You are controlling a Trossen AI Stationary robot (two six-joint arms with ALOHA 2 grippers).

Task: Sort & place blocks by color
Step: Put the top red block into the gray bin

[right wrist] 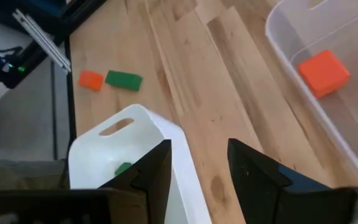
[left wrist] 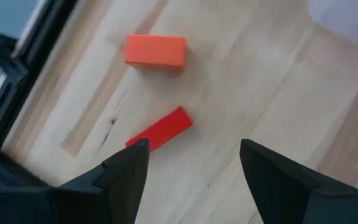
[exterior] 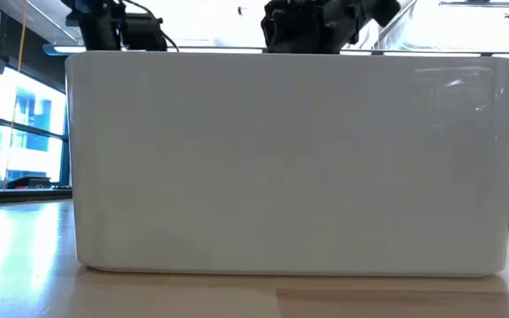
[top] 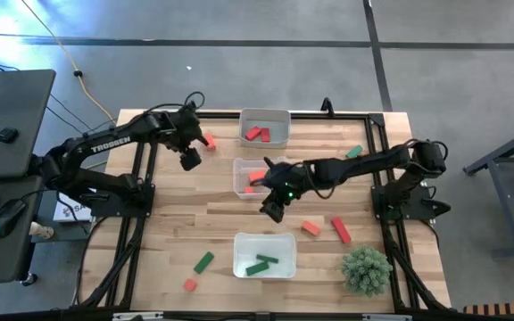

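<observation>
Both empty grippers, left [top: 190, 159] and right [top: 273, 209], gape; a clear tray [exterior: 290, 163] apparently blocks the low view.

Bare surface [top: 186, 205] lies open at centre-left, while three trays [top: 264, 127] block the frame's middle column.

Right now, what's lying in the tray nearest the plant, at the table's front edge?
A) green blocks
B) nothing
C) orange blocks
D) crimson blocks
A: the high view shows green blocks inside the front tray, with no orange or crimson ones in it.
</observation>
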